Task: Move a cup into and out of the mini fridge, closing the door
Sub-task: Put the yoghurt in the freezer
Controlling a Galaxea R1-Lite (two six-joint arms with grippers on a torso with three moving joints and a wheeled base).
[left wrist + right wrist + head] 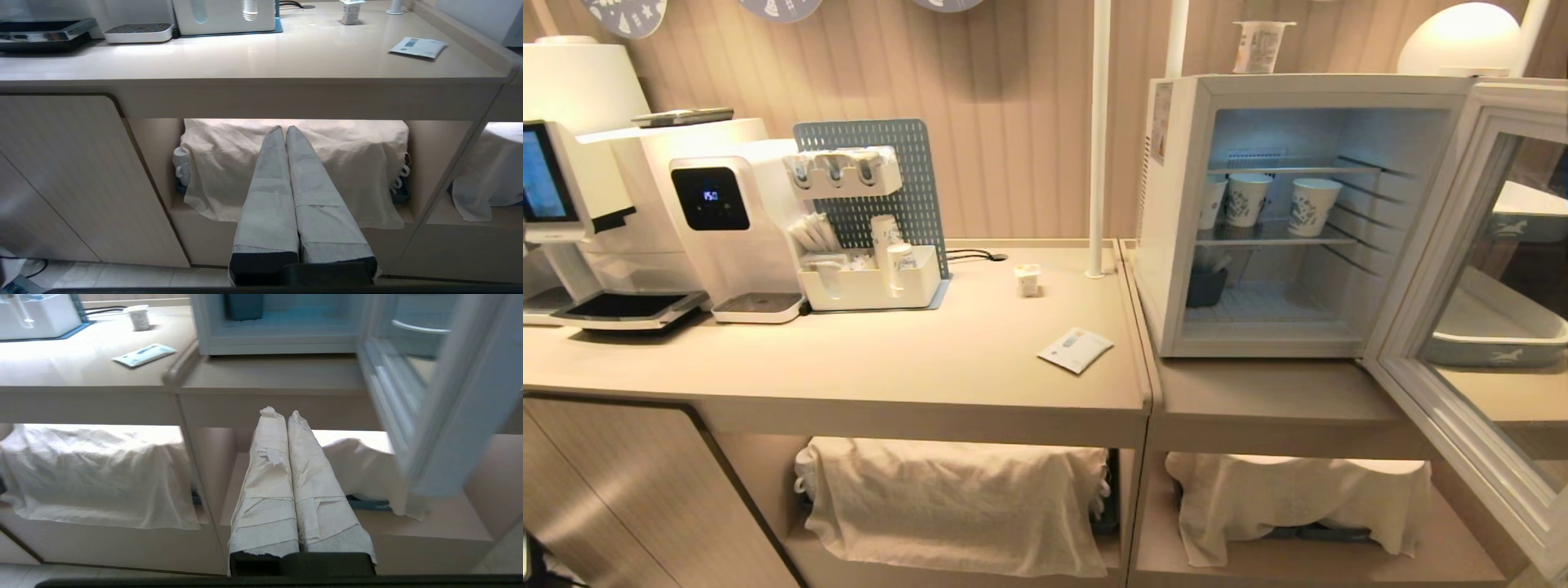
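Note:
The cup (1028,279) is tiny and white and stands upright on the beige counter (849,359), left of the mini fridge (1172,245); it also shows as the cup (351,10) and the cup (139,317). The fridge's door (1462,441) is swung wide open to the right, its glass facing me. My left gripper (284,128) is shut and empty, low in front of the cloth-covered shelf under the counter. My right gripper (278,412) is also shut and empty, below the ledge under the fridge (278,345), left of the open door (449,416). Neither arm appears in the head view.
Patterned paper cups (1312,206) stand on the fridge's wire shelf, a dark container (1205,286) below them. Another white tub (1262,45) sits on the fridge top. A flat packet (1076,349), a white pole (1098,139), an organiser (866,278) and drink machines (727,229) occupy the counter.

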